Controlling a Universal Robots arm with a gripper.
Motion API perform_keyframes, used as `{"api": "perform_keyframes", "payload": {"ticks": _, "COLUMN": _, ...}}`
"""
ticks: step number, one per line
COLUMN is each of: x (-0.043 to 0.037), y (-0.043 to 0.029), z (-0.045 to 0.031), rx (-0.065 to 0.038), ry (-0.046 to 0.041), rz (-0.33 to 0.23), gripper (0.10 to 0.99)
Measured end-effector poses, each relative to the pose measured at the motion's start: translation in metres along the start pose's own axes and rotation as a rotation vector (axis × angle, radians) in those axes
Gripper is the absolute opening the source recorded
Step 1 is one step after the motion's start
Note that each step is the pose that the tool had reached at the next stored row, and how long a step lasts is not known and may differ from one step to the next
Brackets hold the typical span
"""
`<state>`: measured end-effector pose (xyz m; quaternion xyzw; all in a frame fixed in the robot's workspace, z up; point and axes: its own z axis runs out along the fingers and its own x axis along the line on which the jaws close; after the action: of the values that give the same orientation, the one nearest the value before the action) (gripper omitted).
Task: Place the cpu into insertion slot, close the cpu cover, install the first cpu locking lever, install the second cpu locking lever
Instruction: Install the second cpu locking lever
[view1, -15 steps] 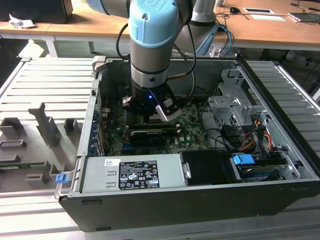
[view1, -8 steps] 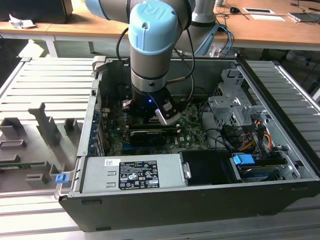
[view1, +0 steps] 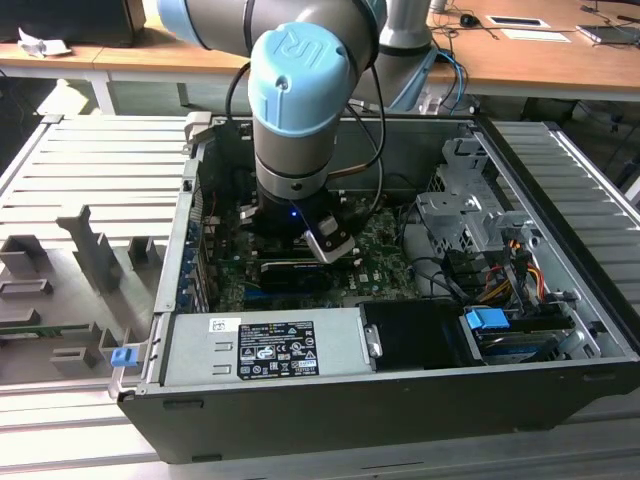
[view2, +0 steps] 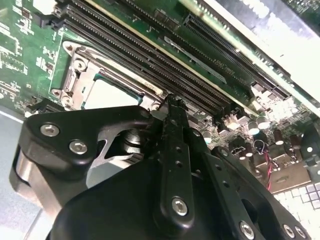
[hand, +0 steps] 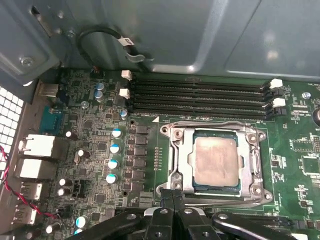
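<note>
Since the cpu (hand: 215, 159) is already sitting in the insertion slot (hand: 258, 190) and the cpu cover (hand: 182, 165) looks folded down flat around it, with the chip's pale top showing through the window, I'd say we're at the lever part of the job.

The pincer (hand: 173, 195) has its two fingers pressed together with no gap I can make out. The tips are right at the near edge of the cover, just in front of the chip. If there's something thin pinched between them, I can't tell. In the second wrist view the pincer (view2: 172, 102) tip sits close beside the socket corner, with the cpu (view2: 107, 92) just beyond it.

A thin wire bar (hand: 215, 123) runs along the socket's far edge, between the cover and the memory slots (hand: 200, 97) further out from the pincer. That's probably one of the locking levers, but whether it's hooked under its catch I can't say.

In the exterior view the arm is reaching straight down into the open computer case (view1: 560, 400), with the pincer (view1: 330, 245) low over the board.

My guess is that the next move calls for fine, steady pressure — a lever like that has to swing down and tuck sideways under a small tab, and a slip would land on the cover or the board.
</note>
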<state>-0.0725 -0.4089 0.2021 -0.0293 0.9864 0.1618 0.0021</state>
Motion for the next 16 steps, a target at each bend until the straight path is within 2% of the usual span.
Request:
{"api": "perform_keyframes", "payload": {"ticks": 5, "x": 0.0018, "y": -0.0018, "z": 0.0054, "rx": -0.022, "ry": -0.0010, "rz": 0.000, "gripper": 0.106}}
{"api": "perform_keyframes", "payload": {"ticks": 9, "x": 0.0019, "y": -0.0025, "z": 0.0086, "rx": -0.044, "ry": -0.0026, "rz": -0.001, "gripper": 0.106}}
{"api": "perform_keyframes", "payload": {"ticks": 12, "x": 0.0021, "y": -0.0030, "z": 0.0100, "rx": -0.048, "ry": -0.0026, "rz": -0.001, "gripper": 0.106}}
{"api": "perform_keyframes", "payload": {"ticks": 16, "x": 0.0021, "y": 0.0020, "z": -0.0041, "rx": -0.048, "ry": -0.0026, "rz": -0.001, "gripper": 0.106}}
